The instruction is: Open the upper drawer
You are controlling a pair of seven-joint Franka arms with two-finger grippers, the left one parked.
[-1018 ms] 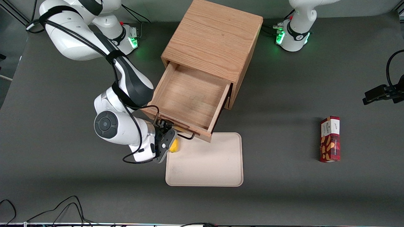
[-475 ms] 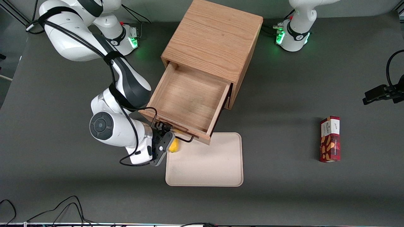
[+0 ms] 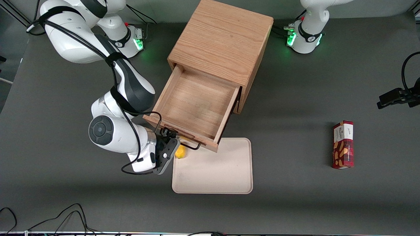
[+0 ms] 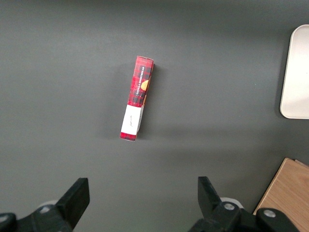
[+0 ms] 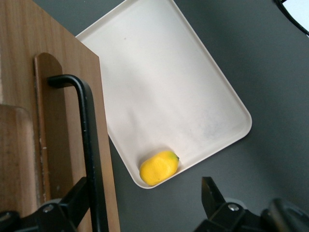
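Front view: the upper drawer (image 3: 197,105) is pulled far out of the cabinet (image 3: 223,42) (over the tray (image 3: 213,170)). The gripper (image 3: 169,136) is seen at its black handle (image 3: 190,146).

Right wrist view: the fingers (image 5: 79,193) are spread wide, one touching the handle (image 5: 89,140), a lemon (image 5: 158,168) nearby.

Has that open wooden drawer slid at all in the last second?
Yes. The upper drawer has gone slightly further out of the cabinet, its front covering more of the tray. The gripper is open at the handle.

Dark grey matte tabletop (image 3: 65,183); black cables (image 3: 49,219) along near edge; green glow at bases.
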